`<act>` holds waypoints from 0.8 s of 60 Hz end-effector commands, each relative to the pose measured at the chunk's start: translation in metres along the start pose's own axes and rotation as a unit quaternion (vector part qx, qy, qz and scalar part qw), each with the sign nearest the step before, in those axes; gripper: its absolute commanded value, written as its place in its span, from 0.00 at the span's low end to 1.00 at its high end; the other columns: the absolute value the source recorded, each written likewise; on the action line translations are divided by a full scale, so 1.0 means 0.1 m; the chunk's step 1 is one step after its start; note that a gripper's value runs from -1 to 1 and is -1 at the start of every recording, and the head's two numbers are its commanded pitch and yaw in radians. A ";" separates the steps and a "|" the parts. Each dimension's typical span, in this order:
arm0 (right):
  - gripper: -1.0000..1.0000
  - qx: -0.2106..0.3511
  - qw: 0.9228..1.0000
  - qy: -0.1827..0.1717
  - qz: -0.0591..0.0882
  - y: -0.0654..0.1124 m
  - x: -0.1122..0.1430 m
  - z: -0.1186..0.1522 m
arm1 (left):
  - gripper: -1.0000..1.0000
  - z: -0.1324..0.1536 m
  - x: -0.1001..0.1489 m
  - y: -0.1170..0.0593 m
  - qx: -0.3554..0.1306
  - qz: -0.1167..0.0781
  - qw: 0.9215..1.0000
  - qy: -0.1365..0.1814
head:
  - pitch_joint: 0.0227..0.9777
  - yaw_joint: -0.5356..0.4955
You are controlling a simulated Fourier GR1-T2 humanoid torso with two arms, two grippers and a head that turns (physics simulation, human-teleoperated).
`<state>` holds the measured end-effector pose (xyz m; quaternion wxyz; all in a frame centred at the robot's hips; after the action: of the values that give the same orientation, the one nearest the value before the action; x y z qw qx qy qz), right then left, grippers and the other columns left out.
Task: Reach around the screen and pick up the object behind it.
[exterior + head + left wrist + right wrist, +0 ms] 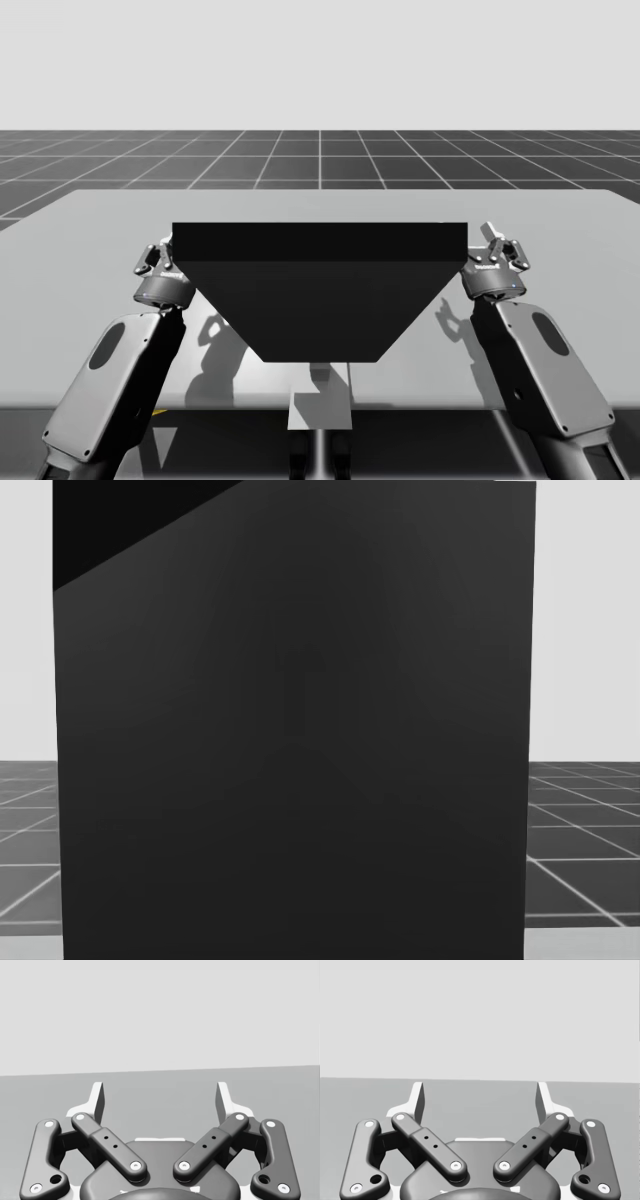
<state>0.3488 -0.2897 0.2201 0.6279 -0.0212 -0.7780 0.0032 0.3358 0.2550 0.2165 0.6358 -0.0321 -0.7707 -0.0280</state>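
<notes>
A tall black screen [318,290] stands upright across the middle of the grey table [90,230] and blocks most of the head view as a dark panel [295,740]. Whatever lies behind it is hidden. My left gripper [157,256] hovers just off the screen's left edge, open, with nothing between its fingers [97,1100]. My right gripper [498,250] hovers just off the screen's right edge, also open and empty, fingers [542,1100] spread wide. Both wrist views look out over bare grey tabletop ahead of the fingers.
The table runs wide to both sides of the screen and beyond it to the far edge [320,190]. A dark gridded floor [320,160] surrounds the table. My torso post [320,400] sits at the table's near edge.
</notes>
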 end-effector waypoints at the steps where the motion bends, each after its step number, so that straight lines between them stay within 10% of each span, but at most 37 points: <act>1: 0.00 -0.006 1.000 0.009 -0.004 0.00 0.00 0.03 | 0.00 0.00 -0.01 0.00 -0.001 -0.001 1.000 0.002 | 0.03 0.49; 11: 0.00 0.028 0.999 0.023 -0.003 0.02 -0.02 0.02 | 0.00 0.00 0.00 0.01 -0.010 -0.001 1.000 0.012 | 0.04 0.49; 15: 0.00 0.081 0.995 0.044 -0.025 -0.01 0.02 0.05 | 0.00 0.01 -0.01 0.03 -0.031 0.001 0.999 0.029 | 0.04 0.49; 36: 0.00 0.234 0.971 0.040 0.026 0.12 0.09 0.35 | 0.00 0.27 0.11 0.05 -0.167 -0.025 0.981 0.101 | 0.04 0.47; 48: 0.00 0.291 0.956 0.019 0.017 -0.03 0.14 0.49 | 0.00 0.48 0.20 0.16 -0.216 -0.042 0.969 0.113 | 0.04 0.47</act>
<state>0.3122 -0.2891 0.2243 0.6355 0.1245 -0.7342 0.2039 0.3036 0.2717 0.2275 0.6918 -0.1186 -0.6870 -0.1878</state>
